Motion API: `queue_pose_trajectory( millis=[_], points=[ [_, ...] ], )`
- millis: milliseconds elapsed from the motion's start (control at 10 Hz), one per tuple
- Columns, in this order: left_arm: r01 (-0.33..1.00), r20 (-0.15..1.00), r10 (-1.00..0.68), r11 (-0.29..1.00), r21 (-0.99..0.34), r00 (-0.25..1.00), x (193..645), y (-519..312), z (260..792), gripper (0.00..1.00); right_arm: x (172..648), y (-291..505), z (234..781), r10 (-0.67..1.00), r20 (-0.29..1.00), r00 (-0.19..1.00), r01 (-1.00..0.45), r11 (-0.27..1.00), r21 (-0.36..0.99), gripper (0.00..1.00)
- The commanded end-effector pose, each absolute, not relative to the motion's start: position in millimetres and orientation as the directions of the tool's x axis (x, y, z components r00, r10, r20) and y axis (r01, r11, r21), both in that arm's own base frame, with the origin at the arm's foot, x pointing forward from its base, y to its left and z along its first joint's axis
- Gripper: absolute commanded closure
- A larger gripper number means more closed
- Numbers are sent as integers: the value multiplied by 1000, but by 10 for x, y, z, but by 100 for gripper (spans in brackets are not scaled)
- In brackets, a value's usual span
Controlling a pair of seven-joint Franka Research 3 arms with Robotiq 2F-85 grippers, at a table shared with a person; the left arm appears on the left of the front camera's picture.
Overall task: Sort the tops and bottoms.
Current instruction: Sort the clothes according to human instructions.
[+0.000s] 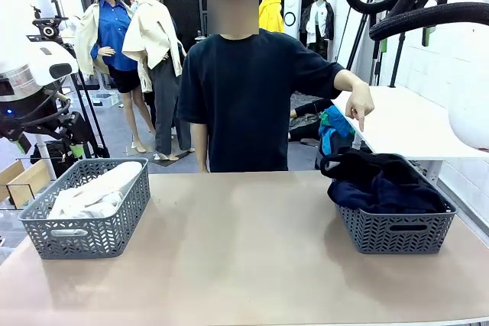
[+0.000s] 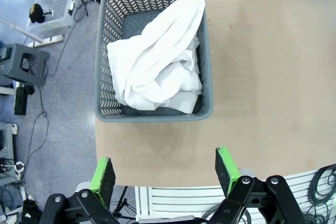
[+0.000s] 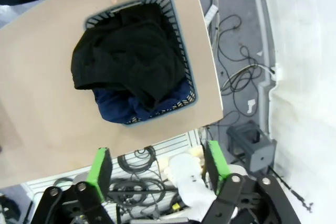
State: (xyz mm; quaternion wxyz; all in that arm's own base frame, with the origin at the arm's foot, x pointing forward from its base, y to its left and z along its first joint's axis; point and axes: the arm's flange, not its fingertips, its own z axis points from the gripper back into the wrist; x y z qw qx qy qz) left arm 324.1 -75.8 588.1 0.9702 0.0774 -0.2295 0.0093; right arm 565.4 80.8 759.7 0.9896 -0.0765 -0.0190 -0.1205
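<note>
Tan table top point(image 1: 244, 250) with two grey perforated plastic baskets, one toward each end, well apart; the left grey plastic basket point(image 1: 85, 211) holds the tops point(image 1: 95, 192), a soft white cloth bundle lying along its length and rising a little above the rim; from the left wrist view the same basket point(image 2: 155, 111) sits near the table's edge, the white cloth point(image 2: 157, 61) heaped diagonally across it, a patch of basket floor bare beside it.

The right grey plastic basket point(image 1: 397, 230) holds the bottoms point(image 1: 382, 181); black cloth lies on top and spills over the rim on the near-centre side, navy blue cloth beneath; in the right wrist view the black piece point(image 3: 128, 61) covers most of that basket point(image 3: 191, 85), the navy showing at one end.

Left gripper point(image 2: 165, 174) hangs above the table's edge, apart from the basket, its green-padded fingers point(image 2: 103, 176) spread wide with nothing between them; right gripper point(image 3: 158, 162) is high above and off the table's side, over floor and cables, fingers point(image 3: 101, 165) likewise parted and empty.

A person in a black T-shirt point(image 1: 244, 97) stands at the far side; one hand point(image 1: 359, 104) points down, index finger extended, above the far rim of the dark-cloth basket, not touching it.
</note>
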Motion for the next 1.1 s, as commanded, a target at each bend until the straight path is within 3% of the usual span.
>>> queue_pose_trajectory(
  millis=[0, 1000],
  points=[
    [-48, 439, -19, 989, 142, 898, 3235, -734, 5890, 0, 5671, 782, 7570, -243, 49, 969, 248, 957, -151, 0],
    [-48, 439, -19, 989, 142, 898, 3235, -734, 5890, 0, 5671, 782, 7570, -243, 49, 969, 248, 957, -151, 0]
  ],
)
